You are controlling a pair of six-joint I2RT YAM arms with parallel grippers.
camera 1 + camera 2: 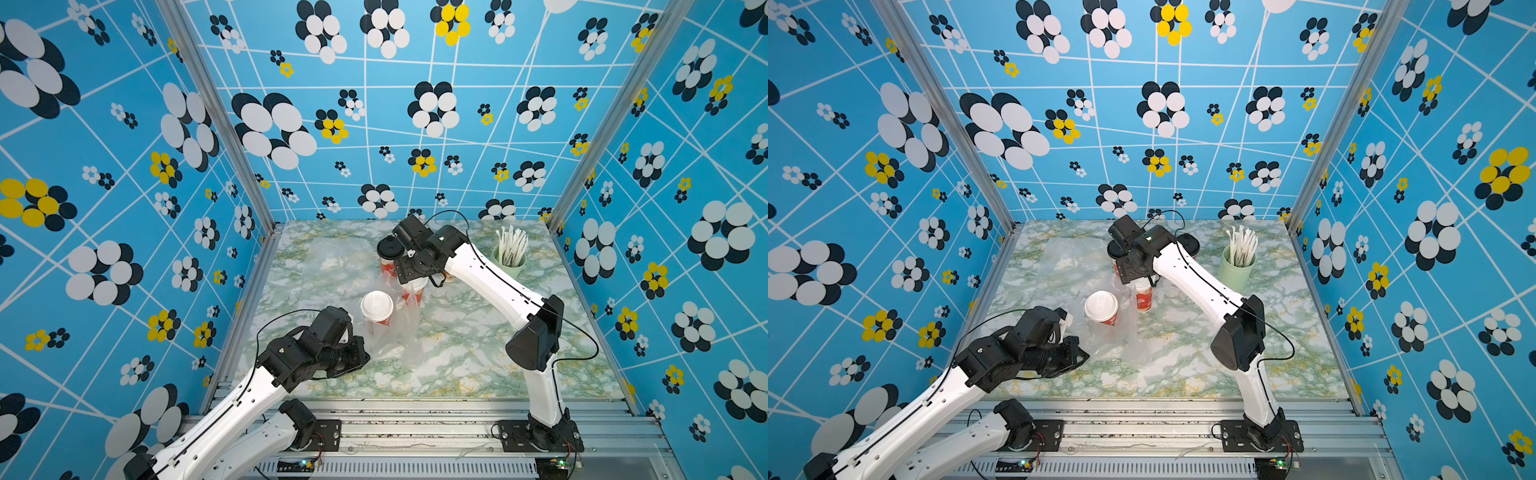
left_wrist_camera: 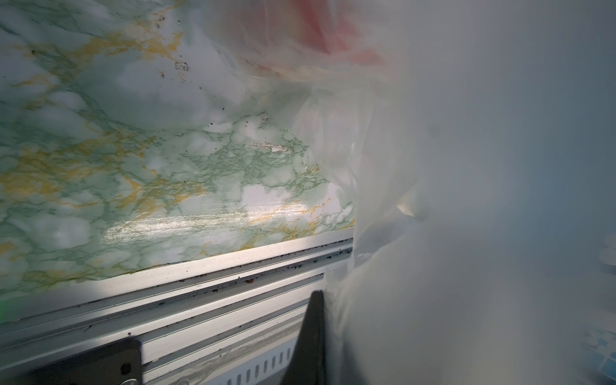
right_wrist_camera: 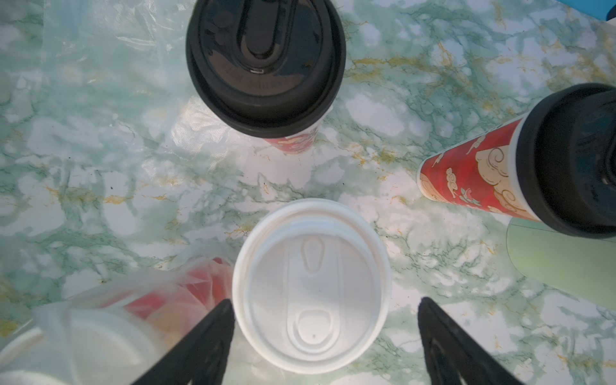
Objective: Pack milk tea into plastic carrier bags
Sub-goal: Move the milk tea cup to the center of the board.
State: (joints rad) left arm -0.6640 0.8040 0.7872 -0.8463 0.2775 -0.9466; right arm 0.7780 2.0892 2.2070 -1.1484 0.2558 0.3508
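Right jaws are hanging wide open above a tall red paper cup with white flat lid point(image 3: 311, 283), gripping nothing. Left jaws are pinching, fully closed, the thin clear plastic carrier bag point(image 1: 399, 334) holding another such cup point(image 1: 376, 306) on the marbled bench point(image 1: 457, 353).

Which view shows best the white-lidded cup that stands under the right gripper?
The right wrist view: the white-lidded cup shows its whole lid, under the open right gripper. In both top views the right arm partly covers it. In the left wrist view I cannot find it.
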